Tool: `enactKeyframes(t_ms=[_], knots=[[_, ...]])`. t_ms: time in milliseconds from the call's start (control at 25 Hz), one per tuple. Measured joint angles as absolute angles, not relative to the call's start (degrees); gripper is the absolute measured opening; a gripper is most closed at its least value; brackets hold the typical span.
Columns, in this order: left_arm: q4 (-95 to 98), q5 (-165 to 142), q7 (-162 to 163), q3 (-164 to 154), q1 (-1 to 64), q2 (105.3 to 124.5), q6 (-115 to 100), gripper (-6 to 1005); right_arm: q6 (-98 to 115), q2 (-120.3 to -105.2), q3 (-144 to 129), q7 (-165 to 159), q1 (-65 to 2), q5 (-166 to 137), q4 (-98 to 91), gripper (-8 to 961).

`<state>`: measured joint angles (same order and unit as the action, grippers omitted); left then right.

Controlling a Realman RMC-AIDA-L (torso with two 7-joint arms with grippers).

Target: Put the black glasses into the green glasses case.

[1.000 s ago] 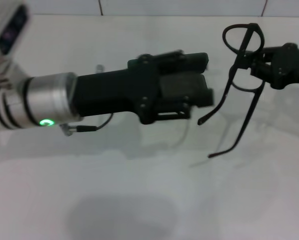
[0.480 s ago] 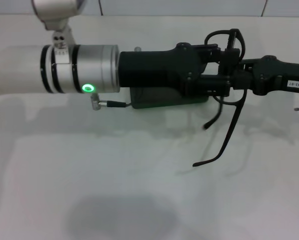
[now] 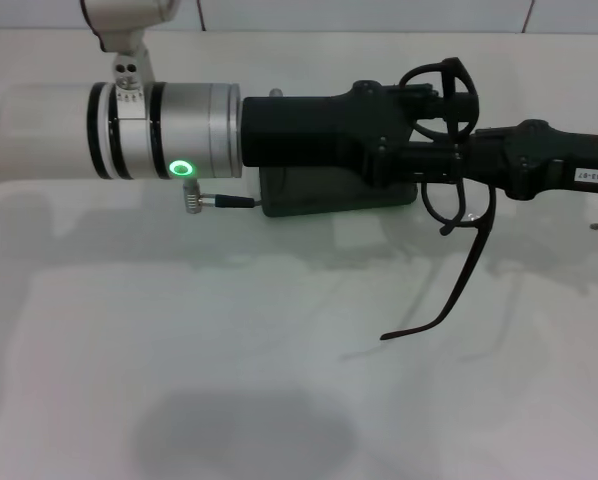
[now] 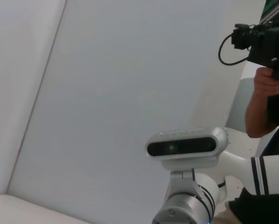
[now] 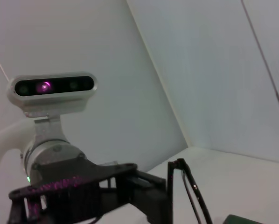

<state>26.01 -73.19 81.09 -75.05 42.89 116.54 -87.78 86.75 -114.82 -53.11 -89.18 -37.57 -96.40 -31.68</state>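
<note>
Black glasses are held mid-air, centre-right, between left gripper and right gripper; left jaws are open, right jaws closed on the glasses. Green glasses case lies beneath; insertion remains undone.

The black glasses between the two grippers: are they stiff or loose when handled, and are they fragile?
The black glasses probably feel light: the frame is thin wire-like plastic. One temple arm hangs down freely below the right gripper, so the hinges likely swing loose. The slim frame looks easy to bend where the left gripper meets it over the green glasses case.
</note>
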Motion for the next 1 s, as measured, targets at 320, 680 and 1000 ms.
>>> enactKeyframes(t_ms=[320,680,1000], knots=[[30.94,-73.12,80.66,-73.66,37.88,116.33,-88.20,725,90.09,-113.43,-48.15,-89.21,-35.55,-95.77,-32.25,111],[29.15,-85.95,80.42,-70.93,37.77,117.72,-82.63,725,101.38,-112.65,-39.90,-88.29,-34.97,-89.00,-32.63,111],[29.48,-86.52,79.47,-75.78,41.22,119.94,-88.02,724,93.44,-115.59,-41.50,-85.20,-35.85,-87.28,-31.71,111]])
